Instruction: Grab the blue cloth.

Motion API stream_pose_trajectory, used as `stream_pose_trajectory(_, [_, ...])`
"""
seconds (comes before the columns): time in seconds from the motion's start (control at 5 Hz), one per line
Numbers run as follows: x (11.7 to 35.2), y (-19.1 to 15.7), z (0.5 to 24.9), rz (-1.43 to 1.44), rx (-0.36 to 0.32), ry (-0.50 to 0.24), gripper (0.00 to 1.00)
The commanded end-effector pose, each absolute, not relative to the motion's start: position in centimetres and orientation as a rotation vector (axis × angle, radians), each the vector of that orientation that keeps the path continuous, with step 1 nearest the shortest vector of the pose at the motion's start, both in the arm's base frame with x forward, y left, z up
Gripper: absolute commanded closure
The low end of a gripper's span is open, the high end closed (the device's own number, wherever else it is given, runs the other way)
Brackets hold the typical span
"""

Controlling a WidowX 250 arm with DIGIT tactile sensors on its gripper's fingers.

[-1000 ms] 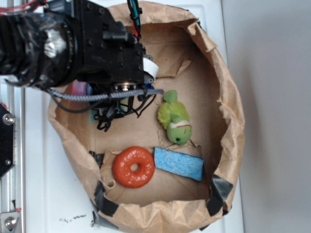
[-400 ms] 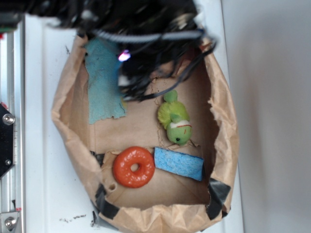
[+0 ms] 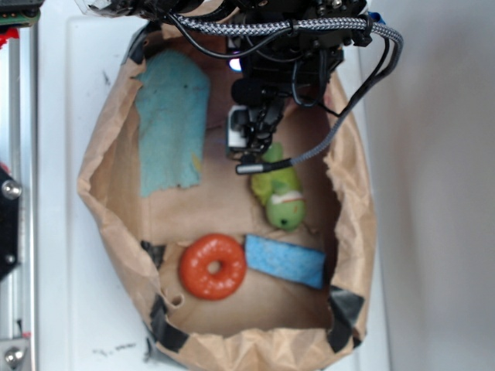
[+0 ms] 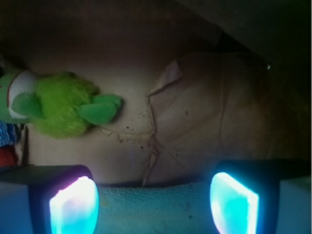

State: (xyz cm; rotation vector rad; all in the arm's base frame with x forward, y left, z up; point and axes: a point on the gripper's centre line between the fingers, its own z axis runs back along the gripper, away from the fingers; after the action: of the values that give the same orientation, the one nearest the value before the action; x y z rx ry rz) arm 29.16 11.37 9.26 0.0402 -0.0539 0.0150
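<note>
**Blue cloth lies free at the box's upper left; our tool hangs spread beside it**

White desk (image 3: 58, 232) carries a shallow cardboard box lined with crumpled brown paper (image 3: 352, 232), its lower corners patched with black tape (image 3: 344, 309). Inside, we see the blue cloth (image 3: 170, 116) lying flat against the upper left of the box floor, a pale teal oblong with a ragged lower edge. It touches nothing else that we can make out.

Our tool (image 3: 251, 143) hangs from the dark arm and its braided cables (image 3: 309, 27) at the top of the exterior view, just right of the cloth and just above a green plush toy (image 3: 278, 193). In the wrist view our two fingertips (image 4: 73, 207) glow blue-white at the lower corners, set wide apart with nothing between them but the cloth's terry surface (image 4: 156, 209) filling the bottom edge below. We cannot tell whether the pads touch it. The plush toy (image 4: 58, 105) lies to the upper left there, on torn brown paper (image 4: 204, 122).

Near the bottom of the box, an orange ring (image 3: 213, 267) sits just beside a bright blue sponge (image 3: 285, 261), both well apart from the cloth.
</note>
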Motion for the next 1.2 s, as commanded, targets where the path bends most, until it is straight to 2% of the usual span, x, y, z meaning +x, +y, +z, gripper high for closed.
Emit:
stream_pose_trajectory(0.0, [27.6, 11.0, 10.7, -0.030, 0.090, -0.103, 0.00])
stream_pose_trajectory(0.4, [27.1, 9.1, 8.2, -0.124, 0.098, -0.078, 0.00])
stream_pose_trajectory(0.8, [26.3, 7.7, 6.5, -0.200, 0.078, -0.068, 0.00])
stream_pose_trajectory(1.0, [25.9, 7.3, 5.3, -0.239, 0.110, -0.046, 0.00])
